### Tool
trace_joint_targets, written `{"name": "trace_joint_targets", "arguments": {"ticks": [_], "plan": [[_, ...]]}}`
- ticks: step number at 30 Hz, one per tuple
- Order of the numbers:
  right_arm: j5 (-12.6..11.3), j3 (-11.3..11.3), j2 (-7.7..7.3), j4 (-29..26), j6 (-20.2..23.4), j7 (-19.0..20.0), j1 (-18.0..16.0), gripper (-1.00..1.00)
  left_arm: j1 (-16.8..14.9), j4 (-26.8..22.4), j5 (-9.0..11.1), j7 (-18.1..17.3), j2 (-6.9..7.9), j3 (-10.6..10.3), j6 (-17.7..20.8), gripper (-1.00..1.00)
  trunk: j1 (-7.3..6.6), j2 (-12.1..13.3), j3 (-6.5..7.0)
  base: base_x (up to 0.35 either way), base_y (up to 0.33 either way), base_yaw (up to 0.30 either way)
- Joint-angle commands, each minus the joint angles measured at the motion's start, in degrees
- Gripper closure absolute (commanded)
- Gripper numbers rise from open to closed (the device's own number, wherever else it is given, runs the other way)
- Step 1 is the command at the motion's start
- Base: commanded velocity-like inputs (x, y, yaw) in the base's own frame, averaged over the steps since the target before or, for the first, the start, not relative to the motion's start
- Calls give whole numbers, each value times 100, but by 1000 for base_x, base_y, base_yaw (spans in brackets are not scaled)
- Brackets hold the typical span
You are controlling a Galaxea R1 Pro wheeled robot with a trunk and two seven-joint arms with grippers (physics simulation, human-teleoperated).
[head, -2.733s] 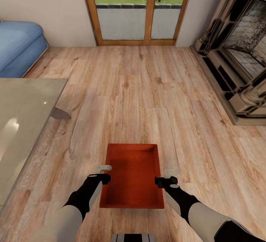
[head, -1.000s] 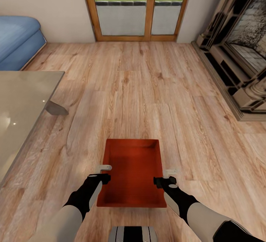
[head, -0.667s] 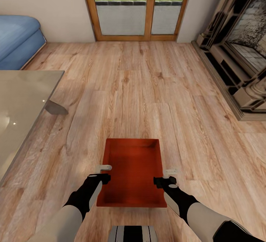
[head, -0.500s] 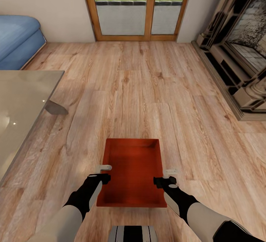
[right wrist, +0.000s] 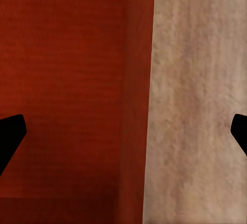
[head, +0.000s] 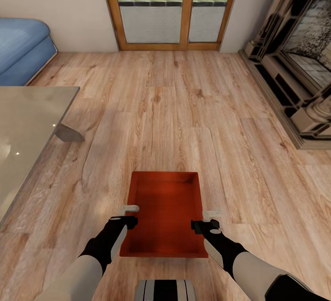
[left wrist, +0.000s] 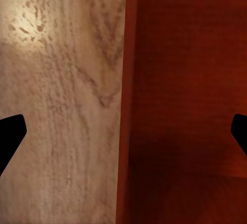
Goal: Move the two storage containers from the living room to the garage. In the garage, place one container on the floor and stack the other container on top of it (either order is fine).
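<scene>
The box [head: 165, 213] sat at lower centre on the wood floor [head: 184, 107]. Left gripper [head: 128, 214] and right gripper [head: 208, 218] straddled its side walls, jaws apart. Uneven closing could tip it.

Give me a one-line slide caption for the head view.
Both grippers, left gripper and right gripper, straddle the long walls of an orange-red storage container above the wood-plank floor.
</scene>
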Motion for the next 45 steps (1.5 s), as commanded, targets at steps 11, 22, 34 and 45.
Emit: {"name": "trace_joint_targets", "arguments": {"ticks": [11, 22, 34, 45], "plan": [[-53, 49, -2, -2, -7, -33, -4, -100, 0, -1, 15, 12, 13, 17, 25, -100, -1, -1, -3, 0, 0, 0], [-53, 49, -2, -3, -7, -33, -4, -100, 0, -7, 1, 12, 57, 12, 23, -100, 109, -202, -93, 0, 0, 0], [-53, 49, -2, -2, -7, -33, -4, -100, 0, -9, 1, 12, 54, 4, 23, -100, 109, -202, -93, 0, 0, 0], [-53, 49, -2, -5, -7, -33, -4, -100, 0, -9, -2, 12, 52, 4, 23, -100, 241, -442, -201, 0, 0, 0]]}}
